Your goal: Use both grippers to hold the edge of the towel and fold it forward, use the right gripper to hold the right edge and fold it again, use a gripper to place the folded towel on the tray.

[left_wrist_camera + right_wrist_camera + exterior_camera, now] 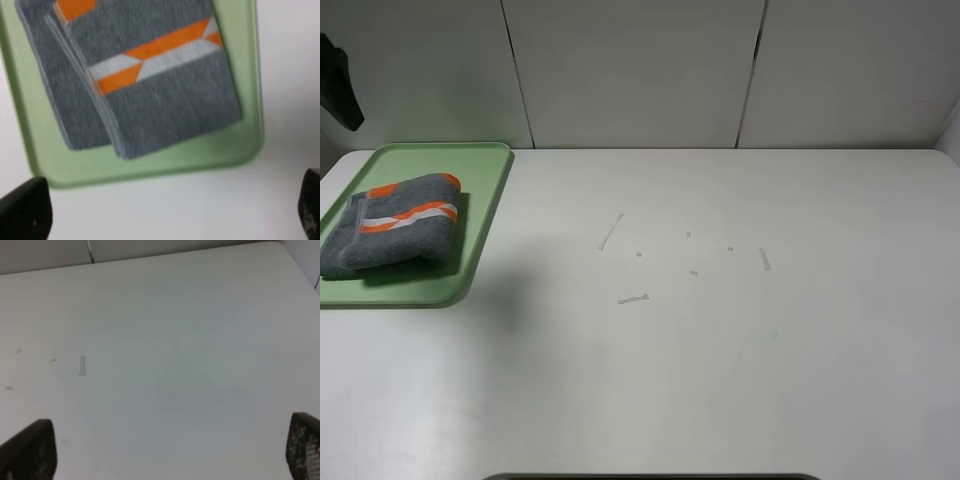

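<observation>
On the tray [480, 262], folded towel [395, 235], tray's left cut off, both jaws wide, empty.

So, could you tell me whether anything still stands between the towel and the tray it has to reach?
No. The folded towel already lies on the tray, and nothing visible rests on it.

Soft, napped grey cloth towel [392, 228] with woven orange and white stripes, smooth matt pale green plastic tray [480, 245], smooth, faintly scuffed white table [720, 350]

Left tool [165, 212] fingers black, matte; right tool [170, 450] fingers black, mesh-textured
</observation>
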{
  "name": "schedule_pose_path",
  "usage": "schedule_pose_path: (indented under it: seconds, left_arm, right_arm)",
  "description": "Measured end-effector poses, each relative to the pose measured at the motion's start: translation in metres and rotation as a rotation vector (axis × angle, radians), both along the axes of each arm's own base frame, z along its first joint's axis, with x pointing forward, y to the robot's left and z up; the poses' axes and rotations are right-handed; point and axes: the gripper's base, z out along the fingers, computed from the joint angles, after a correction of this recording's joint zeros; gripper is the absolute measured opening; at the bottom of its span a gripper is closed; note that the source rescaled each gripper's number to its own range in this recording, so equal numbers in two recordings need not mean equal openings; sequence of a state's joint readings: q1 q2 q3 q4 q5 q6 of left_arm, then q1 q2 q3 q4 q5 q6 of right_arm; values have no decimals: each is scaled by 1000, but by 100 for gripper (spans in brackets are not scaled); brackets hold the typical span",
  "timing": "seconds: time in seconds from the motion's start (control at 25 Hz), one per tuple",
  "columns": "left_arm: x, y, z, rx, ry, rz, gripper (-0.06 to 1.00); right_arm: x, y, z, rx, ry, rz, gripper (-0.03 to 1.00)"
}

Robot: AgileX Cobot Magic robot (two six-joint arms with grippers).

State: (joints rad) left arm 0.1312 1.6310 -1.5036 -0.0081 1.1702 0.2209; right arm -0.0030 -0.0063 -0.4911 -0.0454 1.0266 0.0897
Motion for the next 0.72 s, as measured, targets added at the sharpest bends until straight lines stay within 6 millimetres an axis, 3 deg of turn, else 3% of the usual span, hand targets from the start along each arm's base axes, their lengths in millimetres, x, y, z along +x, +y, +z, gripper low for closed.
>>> schedule_pose_path:
  seconds: [0.72]
  left_arm:
    - [-149,-26,24,-45,-145,-32,100]
  right_arm:
    - [0,0,0,0,0,0,100]
